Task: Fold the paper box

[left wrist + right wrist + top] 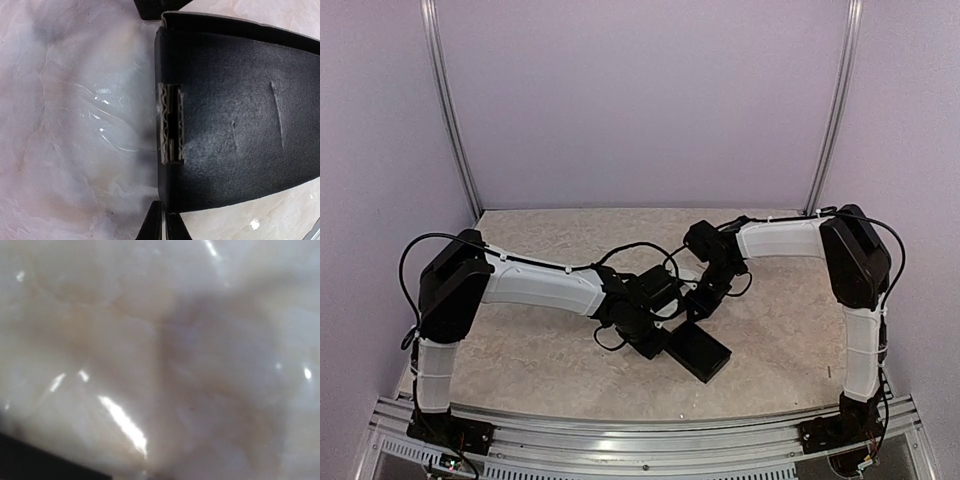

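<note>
1. Two arms meet over the middle of the bench [540, 350]. The left gripper [163, 212] has its jaws together at the left end of the paper box [700, 352]. The box's edge runs straight to the slit between them, but I cannot tell whether they actually pinch card.
2. The step in hand looks like closing that end of the box. To do it well, the left side should act as a steady anchor, pressing down and not sideways, so the light box does not skate across the glossy bench.
3. The right gripper [698, 300] sits at the box's far corner with its jaws together, and its own camera shows only blurred bench. It should probably do the pushing in short, square strokes along the fold line.
4. The box lies flat just in front of both grippers, slanted toward the right. It is matte black and slim, with a raised wall [225, 22] along one long side.
5. A corrugated tab [170, 122] shows pale at the end edge, and two faint creases [277, 112] mark the top face.
</note>
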